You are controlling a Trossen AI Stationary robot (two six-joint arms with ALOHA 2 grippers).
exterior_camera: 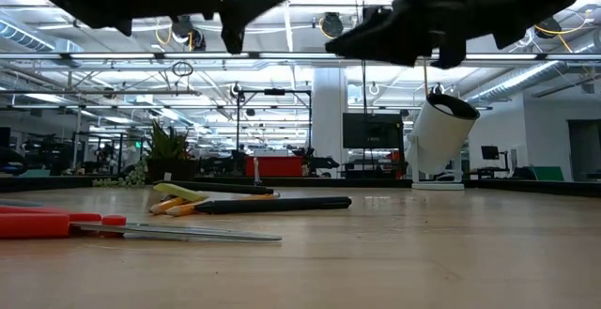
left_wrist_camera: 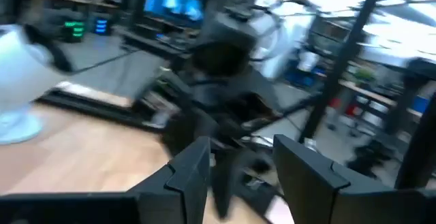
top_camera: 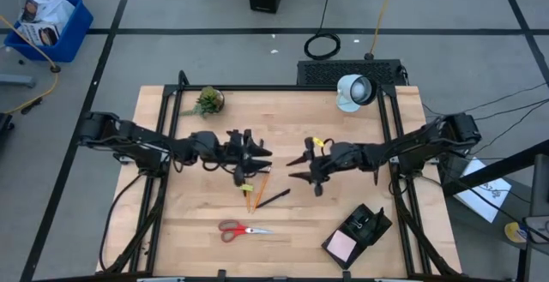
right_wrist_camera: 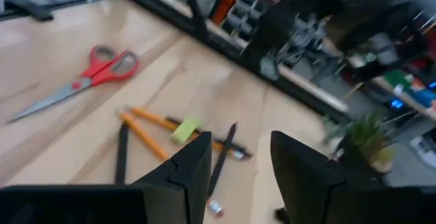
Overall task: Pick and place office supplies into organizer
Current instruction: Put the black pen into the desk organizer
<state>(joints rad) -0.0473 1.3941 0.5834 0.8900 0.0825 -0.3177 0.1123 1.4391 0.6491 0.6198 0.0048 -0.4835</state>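
Note:
Orange-yellow pencils and black pens lie in a loose pile mid-table; they also show in the low view and the right wrist view. Red-handled scissors lie flat nearer the near edge. The black organizer sits at the near right with the pink sticky pad at its near end. My left gripper hovers open high above the pile's far side. My right gripper hovers open to the pile's right, facing the left one.
A small green potted plant stands near the far left edge and a round white lamp near the far right. A black box with cables sits beyond the far edge. Bare wood lies along the near left.

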